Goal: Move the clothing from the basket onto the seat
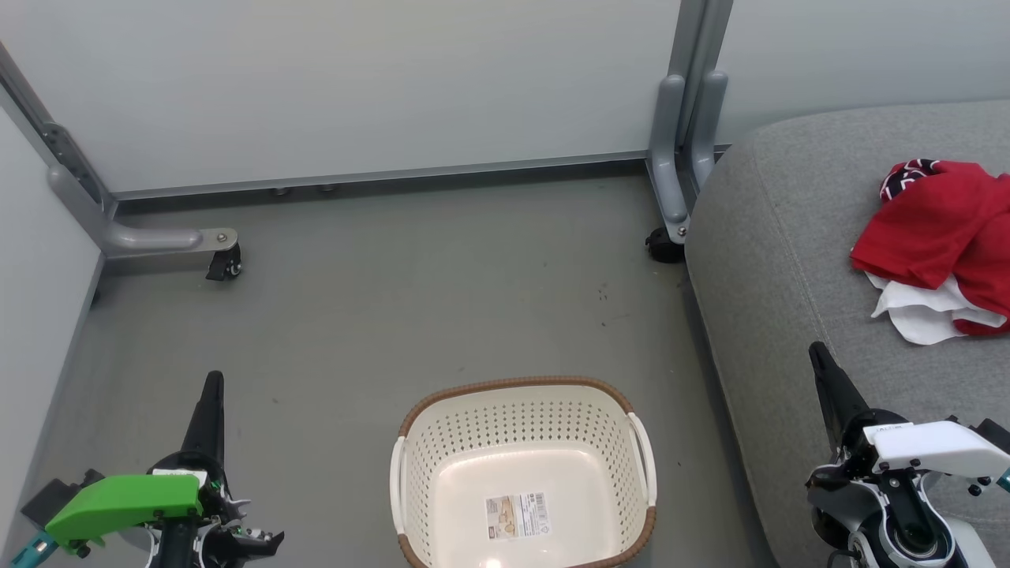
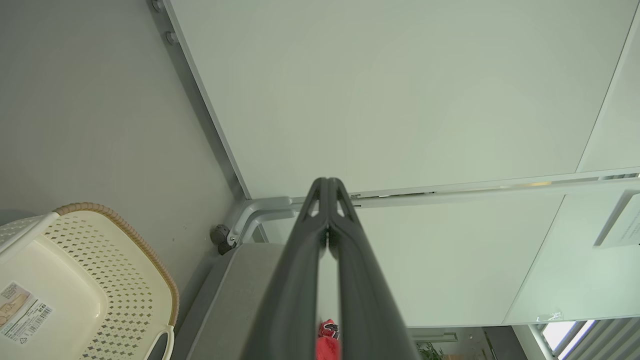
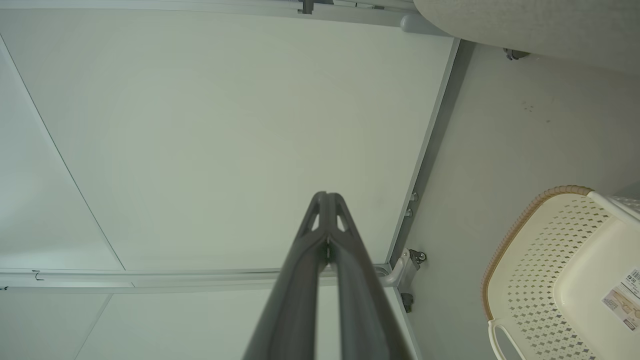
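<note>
On the grey seat [image 1: 789, 260] lies crumpled red-and-white clothing [image 1: 939, 237].

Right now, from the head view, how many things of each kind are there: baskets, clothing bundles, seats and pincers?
Baskets: 1, the basket, empty
Clothing bundles: 1, the clothing, lying on the seat
Seats: 1, the seat
Pincers: 2, the left pincer and the right pincer, both shut
Total: 5
</note>
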`<state>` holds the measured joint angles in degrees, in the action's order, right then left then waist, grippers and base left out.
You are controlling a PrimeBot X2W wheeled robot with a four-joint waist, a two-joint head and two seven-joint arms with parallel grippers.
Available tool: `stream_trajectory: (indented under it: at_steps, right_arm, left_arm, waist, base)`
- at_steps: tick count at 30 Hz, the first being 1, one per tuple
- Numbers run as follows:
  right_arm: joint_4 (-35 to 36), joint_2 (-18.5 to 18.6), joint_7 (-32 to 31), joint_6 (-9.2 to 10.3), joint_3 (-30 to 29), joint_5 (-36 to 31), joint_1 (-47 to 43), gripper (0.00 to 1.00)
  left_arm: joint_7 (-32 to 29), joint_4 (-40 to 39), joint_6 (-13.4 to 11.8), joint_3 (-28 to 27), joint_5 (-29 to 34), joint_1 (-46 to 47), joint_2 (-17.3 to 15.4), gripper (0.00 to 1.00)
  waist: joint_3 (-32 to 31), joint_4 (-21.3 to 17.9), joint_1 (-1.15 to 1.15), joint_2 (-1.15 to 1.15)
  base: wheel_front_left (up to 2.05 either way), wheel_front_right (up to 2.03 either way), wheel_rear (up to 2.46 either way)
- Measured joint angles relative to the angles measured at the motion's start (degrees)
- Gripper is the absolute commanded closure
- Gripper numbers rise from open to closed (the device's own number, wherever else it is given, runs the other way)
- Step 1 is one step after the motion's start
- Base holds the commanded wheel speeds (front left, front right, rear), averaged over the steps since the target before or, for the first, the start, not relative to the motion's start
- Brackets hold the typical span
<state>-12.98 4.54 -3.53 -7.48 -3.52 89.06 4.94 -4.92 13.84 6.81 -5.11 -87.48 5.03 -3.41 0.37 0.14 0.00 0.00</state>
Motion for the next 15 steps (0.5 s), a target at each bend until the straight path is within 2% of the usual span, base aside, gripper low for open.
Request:
stream_trajectory:
  at_steps: [15]
  right_arm:
    - [-0.93,-0.10,-1.18,0.00,-0.77,5.06,0.97,1.00]
  left_arm:
    - [-1.33,0.19,0.59,-0.98,-5.15,0.91,0.31,1.00]
  waist:
    - [-0.19,-0.14,0.00,0.00]
  base:
    - [0.00,0.00,0.00]
